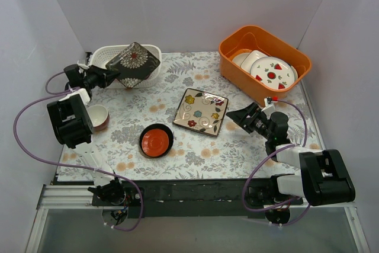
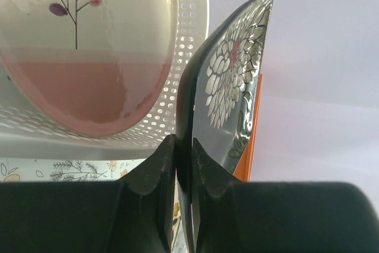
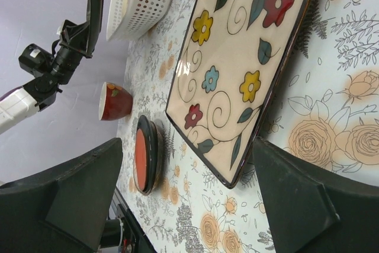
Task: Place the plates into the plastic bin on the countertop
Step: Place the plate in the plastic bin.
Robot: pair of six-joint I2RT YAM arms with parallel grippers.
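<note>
The left gripper (image 1: 111,76) pinches the dark floral plate (image 1: 135,63) by its rim at the plastic bin (image 1: 102,55), upper left. The plate looks glazed, stiff, probably slippery and breakable. The right gripper (image 1: 235,115) stands spread.

I can read no text, label, brand, number or sign in any of my views. The only markings are pictures, not writing. There are white blossoms on the dark square plate (image 2: 234,69) gripped in my left hand (image 2: 183,146). The cream square plate (image 3: 237,69) just ahead of my right hand (image 3: 188,144) carries coloured flowers and curling lines. Beyond my right hand, the white plates (image 1: 272,74) in the orange tub (image 1: 237,42) bear red strawberry shapes. The tabletop (image 1: 237,146) is printed with grey ferns and small orange flowers.
</note>
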